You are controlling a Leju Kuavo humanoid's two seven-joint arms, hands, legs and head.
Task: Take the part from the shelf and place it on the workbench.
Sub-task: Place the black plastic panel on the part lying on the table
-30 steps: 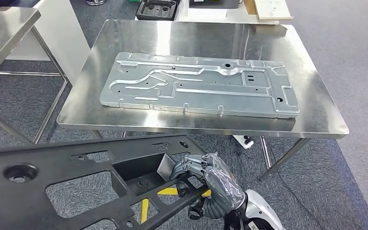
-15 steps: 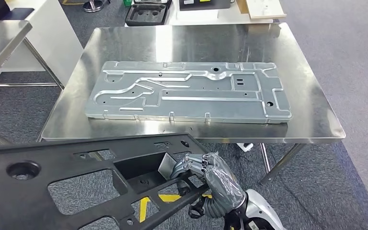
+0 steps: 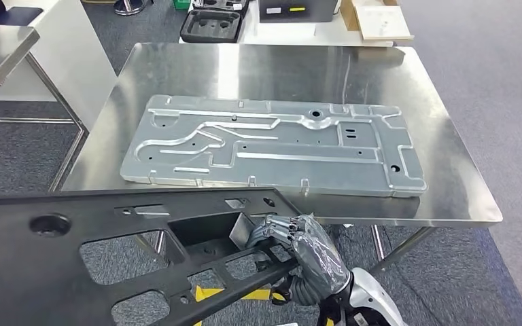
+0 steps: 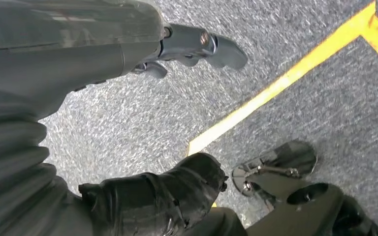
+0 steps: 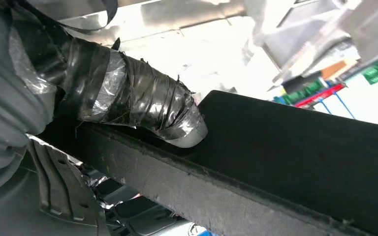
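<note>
Right hand point(image 3: 298, 246): fingers wrapped on a rib of the black part point(image 3: 109, 251), held flat, its far edge overlapping the workbench point(image 3: 462, 197) near edge. Left hand point(image 4: 177, 49): hangs over carpet, fingers apart, holding nothing. Metal panel point(image 3: 272, 146): lies mid-workbench; bare steel margins around it.

Grey carpet floor point(image 3: 489, 75) with yellow line point(image 4: 275, 88); white cabinet point(image 3: 68, 54) at left.

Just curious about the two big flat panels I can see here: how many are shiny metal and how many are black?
Shiny metal panels: 1, the stamped metal plate lying flat on the workbench.
Black panels: 1, the black part held by the right hand.
Total: 2
</note>
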